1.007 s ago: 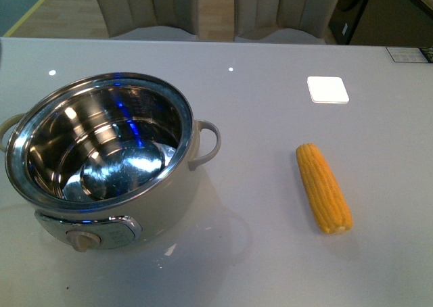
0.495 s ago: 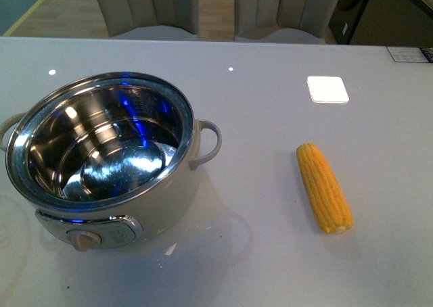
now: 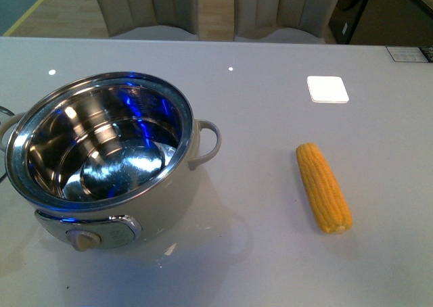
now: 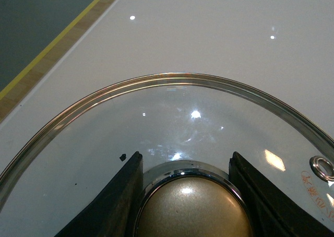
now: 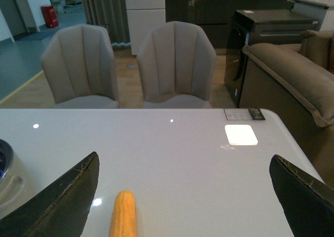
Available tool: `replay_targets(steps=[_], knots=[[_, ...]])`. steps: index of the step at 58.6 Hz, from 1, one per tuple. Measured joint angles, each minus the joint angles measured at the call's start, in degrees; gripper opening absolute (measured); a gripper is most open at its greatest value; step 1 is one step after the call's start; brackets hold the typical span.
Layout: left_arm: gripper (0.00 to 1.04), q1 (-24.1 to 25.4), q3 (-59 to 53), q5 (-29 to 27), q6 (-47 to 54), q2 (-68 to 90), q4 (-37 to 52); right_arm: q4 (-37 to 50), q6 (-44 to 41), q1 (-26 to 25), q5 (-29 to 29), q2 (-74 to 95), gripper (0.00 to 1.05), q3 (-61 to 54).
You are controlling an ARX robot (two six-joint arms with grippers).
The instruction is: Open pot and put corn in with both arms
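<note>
The cream-white pot [image 3: 108,216] stands open at the left of the table, its steel inner bowl [image 3: 101,158] empty. The corn [image 3: 323,187] lies on the table to its right, apart from it. My left gripper [image 4: 190,195] is shut on the gold knob [image 4: 194,208] of the glass pot lid [image 4: 172,111], held over the white table, mostly out of the front view. My right gripper [image 5: 182,195] is open, its jaws wide apart; the corn's tip [image 5: 123,214] lies between them, nearer one jaw. Neither arm shows in the front view.
A white square patch [image 3: 327,89] lies at the table's back right. Two beige chairs [image 5: 125,64] stand behind the table. A brown sofa [image 5: 292,85] is at the right. A yellow floor line [image 4: 57,38] runs beyond the table's edge.
The pot and the corn have not moved. The blue reflections inside the bowl have grown and shifted. The rim of the glass lid now shows at the far left edge.
</note>
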Motion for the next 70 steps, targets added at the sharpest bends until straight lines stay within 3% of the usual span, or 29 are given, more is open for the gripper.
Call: replay_targets(steps=[56, 70], knots=[[0.44, 3.3, 9.4, 3.7, -1.8, 13.4, 1.4, 0.0, 0.0, 0.0, 0.0, 0.0, 0.96, 0.0], [0.8, 3.6, 9.7, 4.2, -2.1, 13.5, 1.0, 0.0, 0.0, 0.0, 0.0, 0.0, 0.96, 0.0]])
